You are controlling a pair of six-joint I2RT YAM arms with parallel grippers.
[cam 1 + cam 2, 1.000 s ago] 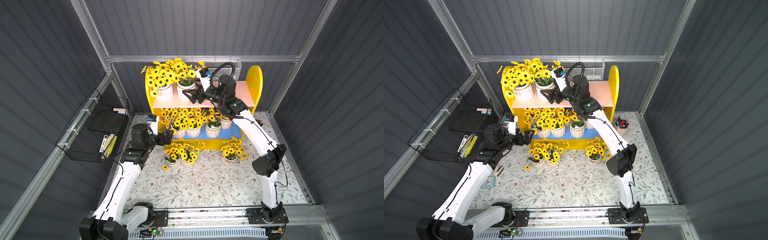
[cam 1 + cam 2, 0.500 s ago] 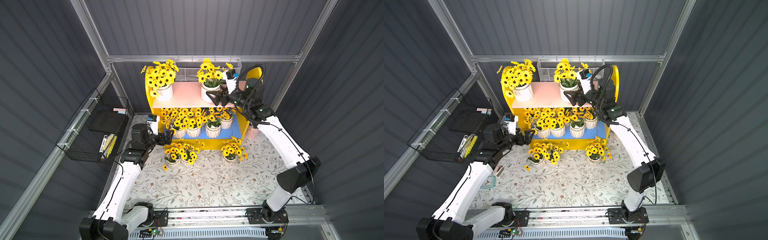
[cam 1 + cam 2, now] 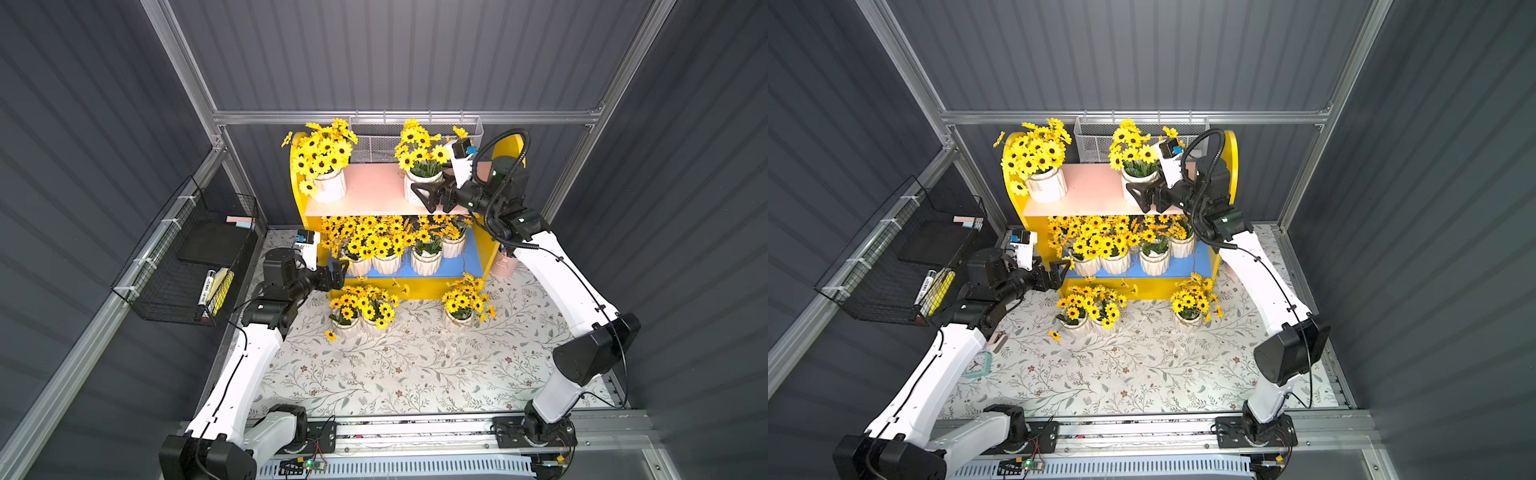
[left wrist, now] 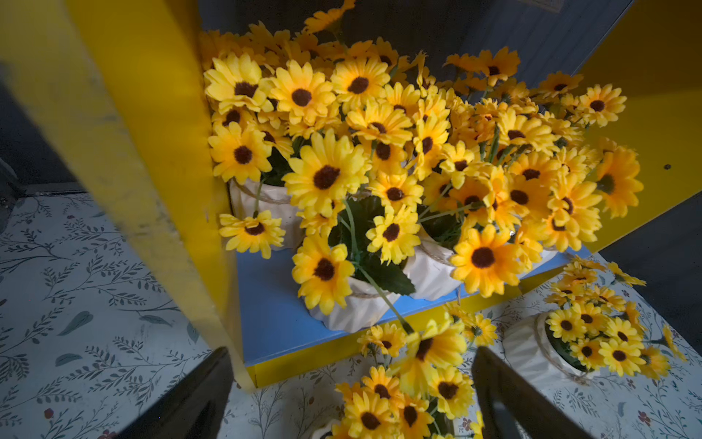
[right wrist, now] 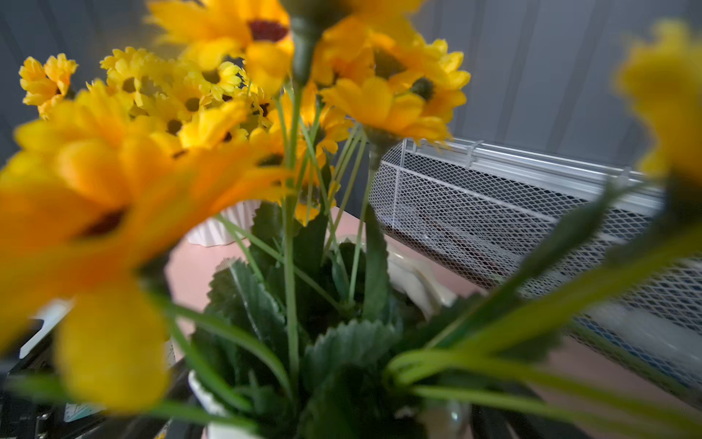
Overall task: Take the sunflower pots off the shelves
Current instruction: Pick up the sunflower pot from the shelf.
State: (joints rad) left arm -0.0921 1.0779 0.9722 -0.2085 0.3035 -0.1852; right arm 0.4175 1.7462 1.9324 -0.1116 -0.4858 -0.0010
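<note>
The left hand [image 3: 340, 272] hovers spread and empty just beside the left panel of the shelves [image 3: 419, 286], level with the blue board [image 3: 473, 257]. One sunflower pot [image 3: 330, 189] stands at the left end of the pink board [image 3: 374, 193]. About four lower pots [image 3: 386, 264] crowd the blue board. Three are down on the tabletop [image 3: 415, 374]: a pair [image 3: 359, 324] and a single pot [image 3: 457, 318]. Near the pink board's middle, the right hand [image 3: 432, 190] flanks another pot [image 3: 415, 183], jaws wide. Whether it pinches cannot be told. Roughly a third looks done, with six pots left.
</note>
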